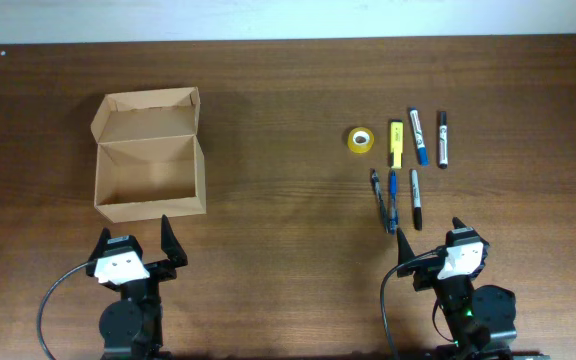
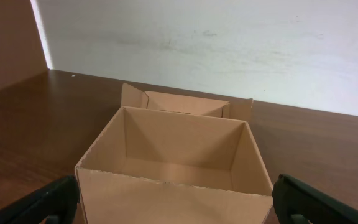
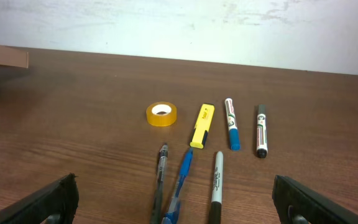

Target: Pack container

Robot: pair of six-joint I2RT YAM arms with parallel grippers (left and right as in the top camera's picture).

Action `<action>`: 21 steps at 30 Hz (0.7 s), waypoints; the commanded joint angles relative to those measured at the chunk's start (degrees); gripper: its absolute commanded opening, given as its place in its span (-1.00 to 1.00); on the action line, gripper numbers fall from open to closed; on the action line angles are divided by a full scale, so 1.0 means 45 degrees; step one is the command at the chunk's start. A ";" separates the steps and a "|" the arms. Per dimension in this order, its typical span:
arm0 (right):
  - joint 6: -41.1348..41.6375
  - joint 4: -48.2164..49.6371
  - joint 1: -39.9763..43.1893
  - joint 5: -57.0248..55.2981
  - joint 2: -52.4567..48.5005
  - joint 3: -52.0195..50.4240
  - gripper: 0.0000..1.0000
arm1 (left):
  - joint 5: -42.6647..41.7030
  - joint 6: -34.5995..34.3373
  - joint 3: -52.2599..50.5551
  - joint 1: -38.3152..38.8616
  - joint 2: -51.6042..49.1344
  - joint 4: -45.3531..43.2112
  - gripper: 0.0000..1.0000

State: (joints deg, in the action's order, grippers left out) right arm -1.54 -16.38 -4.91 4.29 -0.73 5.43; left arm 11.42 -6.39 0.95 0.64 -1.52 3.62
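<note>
The tan cardboard container point(image 1: 149, 170) stands open at the left, its flap lid folded back; it is empty and fills the left wrist view point(image 2: 173, 155). My left gripper point(image 1: 135, 252) is open just in front of it. At the right lie a yellow tape roll point(image 1: 361, 140), a yellow highlighter point(image 1: 395, 143), a blue marker point(image 1: 418, 136), a black marker point(image 1: 443, 139), a dark pen point(image 1: 377, 190), a blue pen point(image 1: 392, 200) and a black-capped marker point(image 1: 416, 198). My right gripper point(image 1: 436, 246) is open and empty, just in front of the pens point(image 3: 180, 183).
The dark wooden table point(image 1: 278, 110) ends at a white wall along the back. A black cable loops beside each arm base at the front edge. A corner of the container shows at the far left of the right wrist view point(image 3: 2, 56).
</note>
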 commanded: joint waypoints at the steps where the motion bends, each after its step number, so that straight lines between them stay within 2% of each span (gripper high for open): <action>1: 0.0063 -0.0029 0.0117 -0.0107 0.0131 -0.0083 0.98 | 0.0092 0.0204 -0.0087 0.0049 0.0117 -0.0005 1.00; 18: 0.0063 -0.0029 0.0117 -0.0107 0.0131 -0.0083 0.98 | 0.0010 0.0199 -0.0087 0.0044 0.0117 -0.0476 1.00; 21: 0.0063 -0.0024 0.0117 -0.0107 0.0131 -0.0083 0.98 | -0.0981 0.0146 -0.0083 0.0049 0.0117 -0.0364 1.00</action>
State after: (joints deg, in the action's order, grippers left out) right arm -1.52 -16.40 -4.91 4.29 -0.73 5.43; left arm 10.85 -6.39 0.95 0.64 -1.52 1.93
